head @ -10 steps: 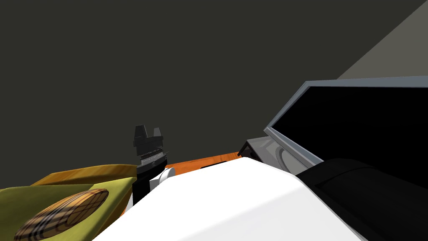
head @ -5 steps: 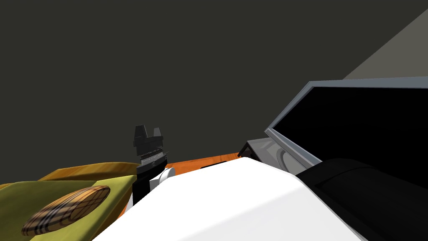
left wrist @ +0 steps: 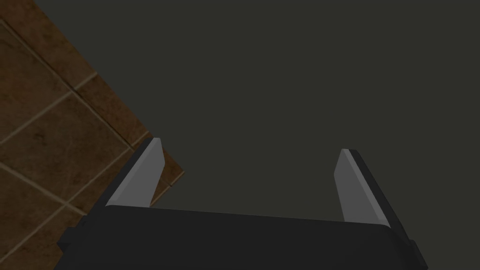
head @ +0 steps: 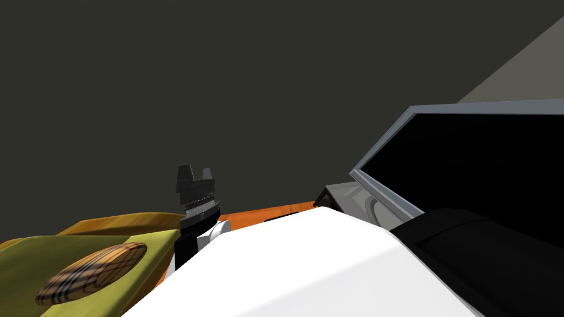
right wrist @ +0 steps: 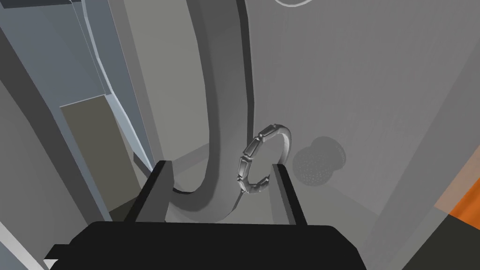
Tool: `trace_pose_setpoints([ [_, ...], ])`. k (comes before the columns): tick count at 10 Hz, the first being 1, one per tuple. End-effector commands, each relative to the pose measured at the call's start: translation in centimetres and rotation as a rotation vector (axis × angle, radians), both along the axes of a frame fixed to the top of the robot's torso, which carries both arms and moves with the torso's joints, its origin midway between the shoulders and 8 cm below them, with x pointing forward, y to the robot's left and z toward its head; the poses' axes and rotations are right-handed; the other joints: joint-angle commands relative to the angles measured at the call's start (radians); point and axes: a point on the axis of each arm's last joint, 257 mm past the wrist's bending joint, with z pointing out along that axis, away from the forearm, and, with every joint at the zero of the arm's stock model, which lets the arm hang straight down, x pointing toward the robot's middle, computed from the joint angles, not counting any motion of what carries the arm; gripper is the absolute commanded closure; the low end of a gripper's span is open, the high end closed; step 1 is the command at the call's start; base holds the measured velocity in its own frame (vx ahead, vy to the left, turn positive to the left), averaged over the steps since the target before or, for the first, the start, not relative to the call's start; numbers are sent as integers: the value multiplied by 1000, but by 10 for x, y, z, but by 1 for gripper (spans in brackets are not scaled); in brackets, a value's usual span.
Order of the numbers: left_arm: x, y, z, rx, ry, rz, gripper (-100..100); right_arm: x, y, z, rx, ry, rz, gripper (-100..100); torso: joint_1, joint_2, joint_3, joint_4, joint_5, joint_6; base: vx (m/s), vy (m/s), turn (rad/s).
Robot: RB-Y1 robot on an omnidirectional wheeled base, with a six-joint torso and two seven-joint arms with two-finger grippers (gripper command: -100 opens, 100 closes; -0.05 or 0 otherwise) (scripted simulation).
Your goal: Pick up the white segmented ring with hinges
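Grey ring [right wrist: 248, 156]: a band of segmented, hinged links, just beside the lower stretch of the curved post [right wrist: 225, 93] and against the pale grey surface [right wrist: 375, 93].
Right gripper [right wrist: 219, 164]: released, with both blades spread. The foot of the post lies between them, and the ring is by the inner face of the blade farther from the post. Whether that blade touches the ring cannot be told.
Dimpled disc [right wrist: 320, 161]: round and grey, near the post, just past the ring on the same surface.
Orange patch [right wrist: 461, 201]: at the edge of the grey surface, well apart from the post.
Screen [head: 484, 165]: black, in a grey frame — it rises above the post in the head view.
Left gripper [left wrist: 250, 145]: released, blades wide apart with nothing between them. In the head view it is held up well apart from the post, on my left.
Wall [left wrist: 281, 70]: dark and flat, ahead of the left blades, meeting brown floor tiles [left wrist: 56, 131].
Cushion [head: 55, 253]: yellow-green, far from the post on my left, bearing an oval plaid pillow [head: 93, 272].
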Motion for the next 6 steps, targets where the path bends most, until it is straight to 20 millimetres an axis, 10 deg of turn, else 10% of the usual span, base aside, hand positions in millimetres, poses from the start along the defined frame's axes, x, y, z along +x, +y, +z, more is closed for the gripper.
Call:
trace_pose_setpoints([
  [1, 0, 0, 0, 0, 0, 0, 0, 0, 0, 0, 0, 0, 0, 100, 0, 0, 0, 0, 0, 0, 0, 0, 0],
  [4, 0, 0, 0, 0, 0, 0, 0, -1, -1, 1, -2, 2, 0, 100, 1, 1, 1, 1, -1, 0, 0, -2, 0],
  [5, 0, 0, 0, 0, 0, 0, 0, -1, -1, 1, -2, 2, 0, 0, 1, 1, 1, 1, -1, 0, 0, 0, 0],
  [6, 0, 0, 0, 0, 0, 0, 0, 1, -2, 2, -3, 1, 1, 100, 1, 1, 1, 1, -1, 0, -3, 8, -21],
])
